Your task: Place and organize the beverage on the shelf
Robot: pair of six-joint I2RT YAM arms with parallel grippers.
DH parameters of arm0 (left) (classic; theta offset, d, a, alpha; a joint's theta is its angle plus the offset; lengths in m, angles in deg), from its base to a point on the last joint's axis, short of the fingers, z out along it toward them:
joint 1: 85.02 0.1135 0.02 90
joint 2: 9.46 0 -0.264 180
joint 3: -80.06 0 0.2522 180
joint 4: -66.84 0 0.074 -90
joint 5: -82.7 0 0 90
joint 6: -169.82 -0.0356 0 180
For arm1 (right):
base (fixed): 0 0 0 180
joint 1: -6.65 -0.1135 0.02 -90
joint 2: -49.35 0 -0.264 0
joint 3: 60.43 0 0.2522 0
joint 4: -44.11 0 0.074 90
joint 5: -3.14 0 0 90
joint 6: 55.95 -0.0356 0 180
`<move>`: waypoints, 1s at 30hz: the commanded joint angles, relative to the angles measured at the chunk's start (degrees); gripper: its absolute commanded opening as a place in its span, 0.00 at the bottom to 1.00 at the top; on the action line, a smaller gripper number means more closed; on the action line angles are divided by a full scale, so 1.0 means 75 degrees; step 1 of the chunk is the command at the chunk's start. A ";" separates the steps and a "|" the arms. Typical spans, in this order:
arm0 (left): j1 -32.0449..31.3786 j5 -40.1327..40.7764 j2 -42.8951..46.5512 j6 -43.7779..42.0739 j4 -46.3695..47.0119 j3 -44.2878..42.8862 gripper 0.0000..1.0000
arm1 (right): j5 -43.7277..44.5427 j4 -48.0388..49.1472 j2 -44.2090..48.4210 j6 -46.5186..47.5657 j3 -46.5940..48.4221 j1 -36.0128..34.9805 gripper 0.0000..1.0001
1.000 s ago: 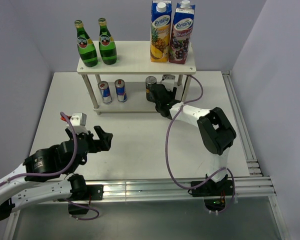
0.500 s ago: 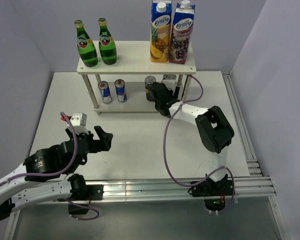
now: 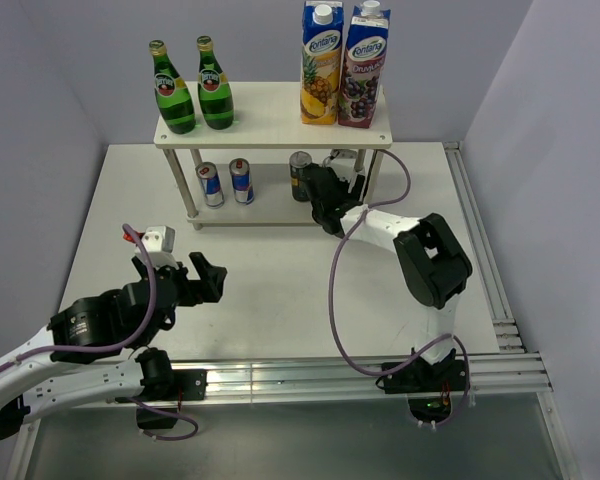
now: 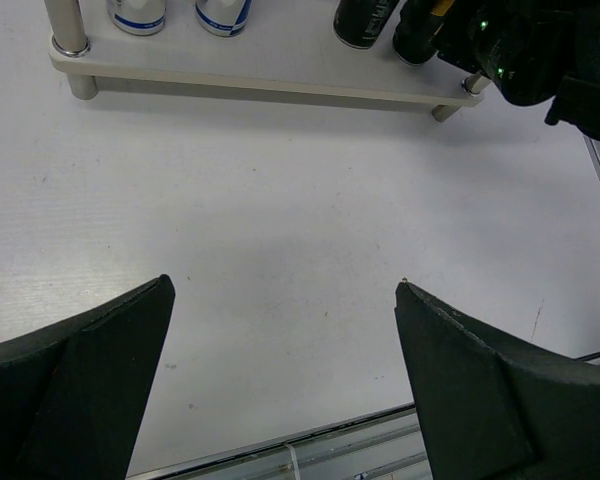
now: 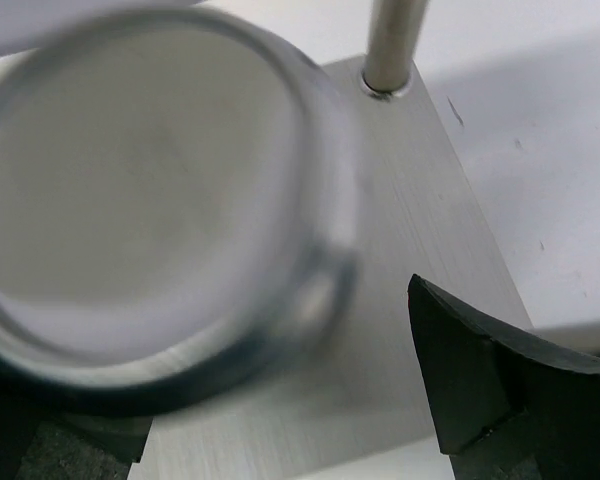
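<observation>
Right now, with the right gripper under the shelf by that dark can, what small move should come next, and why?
Probably draw the right gripper straight back out from under the top board. In the right wrist view the dark can stands on the lower board and the visible finger is clear of it, so it looks released; pull out level to avoid nudging it.

From above and behind we overlook everything; our left wrist view faces the shelf (image 4: 280,60) low down, where our right looks close-up.

Green bottles (image 3: 173,95) with red labels, blue-silver cans (image 3: 211,184), dark cans (image 3: 301,175), cream shelf (image 3: 270,115)
</observation>
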 commanded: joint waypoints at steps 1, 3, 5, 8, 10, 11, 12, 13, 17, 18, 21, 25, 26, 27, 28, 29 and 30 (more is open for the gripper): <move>-0.0058 0.0106 -0.0099 -0.0039 0.0180 -0.0054 0.99 | 0.0255 0.0106 0.0761 -0.0455 -0.0315 0.0125 1.00; -0.0058 0.0107 -0.0110 -0.0050 0.0168 -0.0066 0.99 | 0.0290 0.0071 0.1030 -0.0584 -0.0620 0.0055 1.00; -0.0058 0.0118 -0.0122 -0.0039 0.0168 -0.0066 0.99 | 0.0314 -0.0011 0.1183 -0.0690 -0.0855 0.0008 1.00; -0.0058 0.0118 -0.0134 -0.0027 0.0168 -0.0078 0.99 | 0.0430 -0.0058 0.1546 -0.0737 -0.1160 -0.0168 1.00; -0.0058 0.0130 -0.0122 -0.0050 0.0168 -0.0078 0.99 | 0.0466 -0.0116 0.1699 -0.0784 -0.1358 -0.0331 1.00; -0.0058 0.0130 -0.0122 -0.0027 0.0157 -0.0066 0.99 | 0.0501 -0.0140 0.1873 -0.0807 -0.1417 -0.0391 1.00; -0.0070 0.0141 -0.0122 -0.0016 0.0157 -0.0077 0.99 | 0.0524 -0.0152 0.1968 -0.0819 -0.1499 -0.0461 1.00; -0.0070 0.0142 -0.0134 -0.0015 0.0145 -0.0078 0.99 | 0.0525 -0.0152 0.2062 -0.0831 -0.1570 -0.0531 1.00; -0.0070 0.0177 -0.0146 -0.0004 0.0121 -0.0089 0.99 | 0.0490 -0.0268 0.2449 -0.0924 -0.1898 -0.0847 1.00; -0.0070 0.0200 -0.0180 0.0008 0.0110 -0.0089 0.99 | 0.0466 -0.0327 0.2623 -0.0959 -0.1933 -0.0883 1.00; -0.0070 0.0224 -0.0204 0.0043 0.0075 -0.0101 0.99 | 0.0396 -0.0456 0.3069 -0.1077 -0.2261 -0.1152 1.00; -0.0081 0.0270 -0.0274 0.0067 0.0051 -0.0113 0.99 | 0.0361 -0.0725 0.3702 -0.1275 -0.2776 -0.1621 1.00; -0.0081 0.0270 -0.0298 0.0078 0.0039 -0.0124 0.99 | 0.0279 -0.0772 0.4005 -0.1299 -0.2870 -0.1691 1.00; -0.0081 0.0270 -0.0356 0.0078 0.0028 -0.0124 0.99 | 0.0209 -0.0808 0.4194 -0.1311 -0.2987 -0.1831 0.99; -0.0081 0.0270 -0.0380 0.0067 0.0028 -0.0148 0.99 | 0.0092 -0.0843 0.4416 -0.1311 -0.3278 -0.1925 0.99; -0.0081 0.0259 -0.0392 0.0067 0.0016 -0.0160 0.99 | 0.0021 -0.0855 0.4929 -0.1288 -0.3444 -0.2054 0.99; -0.0081 0.0224 -0.0415 0.0020 0.0039 -0.0160 0.99 | -0.0142 -0.0878 0.5212 -0.1265 -0.3596 -0.2311 0.98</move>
